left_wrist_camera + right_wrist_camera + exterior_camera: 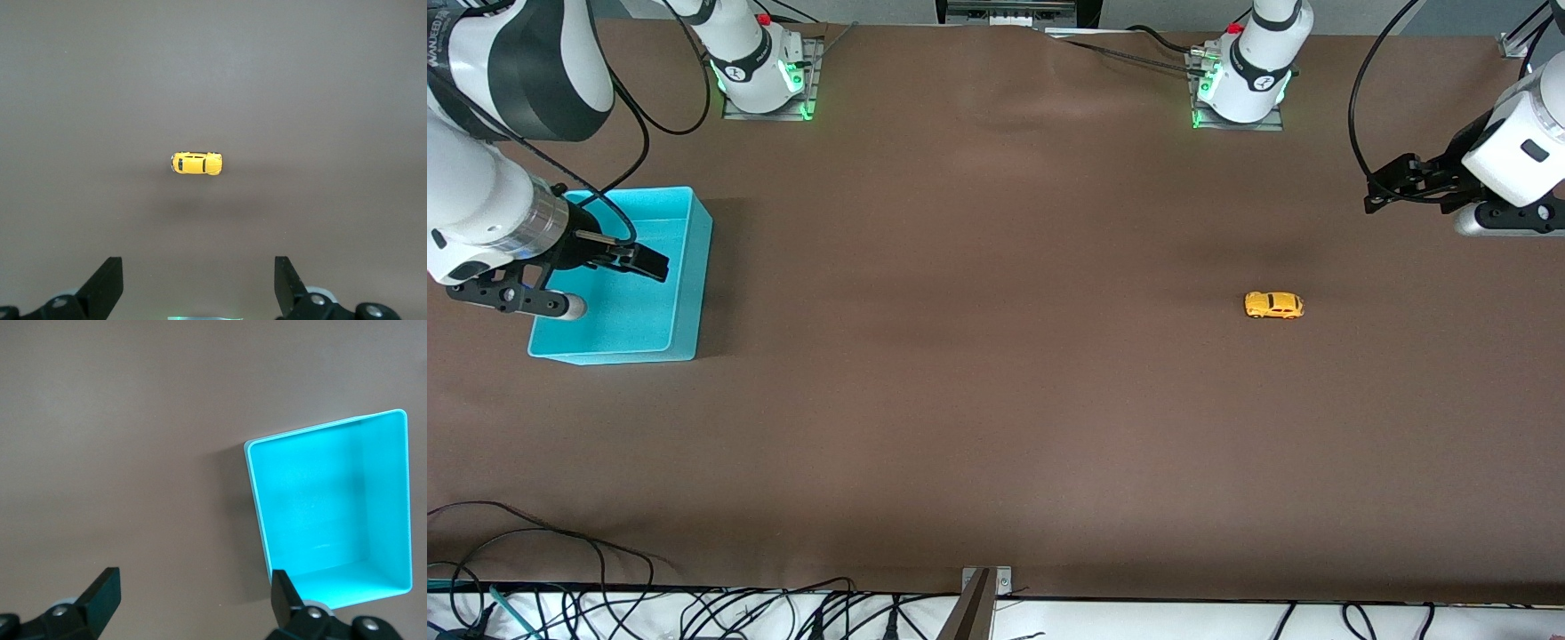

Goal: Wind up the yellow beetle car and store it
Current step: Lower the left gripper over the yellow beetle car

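Note:
The yellow beetle car (1273, 305) stands on its wheels on the brown table, toward the left arm's end; it also shows in the left wrist view (196, 163). My left gripper (1383, 188) hangs open and empty in the air above the table near that end, apart from the car; its jaws (198, 268) are wide apart. The turquoise bin (649, 298) sits empty at the right arm's end and shows in the right wrist view (327, 513). My right gripper (651, 261) is open and empty over the bin's edge (193, 581).
The two arm bases (763, 76) (1240, 84) stand along the table's edge farthest from the front camera. Loose cables (694, 609) and a metal bracket (985, 582) lie along the edge nearest the camera. Brown tabletop (978, 356) stretches between bin and car.

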Available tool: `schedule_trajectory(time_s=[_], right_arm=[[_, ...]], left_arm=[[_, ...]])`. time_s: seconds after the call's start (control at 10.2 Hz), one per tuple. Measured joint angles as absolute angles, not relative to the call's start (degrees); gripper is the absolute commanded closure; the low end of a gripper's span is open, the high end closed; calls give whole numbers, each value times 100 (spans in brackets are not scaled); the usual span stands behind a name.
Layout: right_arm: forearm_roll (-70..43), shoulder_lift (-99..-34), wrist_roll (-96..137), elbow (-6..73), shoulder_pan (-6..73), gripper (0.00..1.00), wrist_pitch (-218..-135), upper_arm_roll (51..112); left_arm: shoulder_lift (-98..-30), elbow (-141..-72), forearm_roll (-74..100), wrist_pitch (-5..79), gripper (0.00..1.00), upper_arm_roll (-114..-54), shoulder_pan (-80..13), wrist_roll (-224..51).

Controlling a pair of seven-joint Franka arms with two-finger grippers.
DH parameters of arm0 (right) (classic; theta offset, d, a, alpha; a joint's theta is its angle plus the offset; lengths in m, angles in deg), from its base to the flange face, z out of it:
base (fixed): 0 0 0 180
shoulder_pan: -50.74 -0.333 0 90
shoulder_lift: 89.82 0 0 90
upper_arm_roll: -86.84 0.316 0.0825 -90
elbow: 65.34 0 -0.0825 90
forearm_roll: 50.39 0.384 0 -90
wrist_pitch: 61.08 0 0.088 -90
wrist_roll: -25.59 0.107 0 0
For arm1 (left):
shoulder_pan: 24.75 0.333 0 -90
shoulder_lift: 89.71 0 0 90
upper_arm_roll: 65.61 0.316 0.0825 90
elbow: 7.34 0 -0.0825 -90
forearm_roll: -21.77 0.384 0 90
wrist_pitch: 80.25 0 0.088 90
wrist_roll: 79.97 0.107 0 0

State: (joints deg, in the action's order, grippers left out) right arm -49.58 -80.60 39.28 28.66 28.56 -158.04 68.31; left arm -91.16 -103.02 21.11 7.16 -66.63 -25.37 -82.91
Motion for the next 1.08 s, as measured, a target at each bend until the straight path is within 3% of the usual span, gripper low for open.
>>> schedule_trajectory(time_s=[0.2,1.08], right_arm=[[-4958,-8060,3928,2864,2877,0,-15819,6828],[-4881,-8141,3929,2709,2884,0,-15844,6723]], left_arm=[[-9029,-10462,2112,891,0,-6662,-2489,-8291],[-8866,-13006,2115,3956,0,-6562,-2339,-8285]])
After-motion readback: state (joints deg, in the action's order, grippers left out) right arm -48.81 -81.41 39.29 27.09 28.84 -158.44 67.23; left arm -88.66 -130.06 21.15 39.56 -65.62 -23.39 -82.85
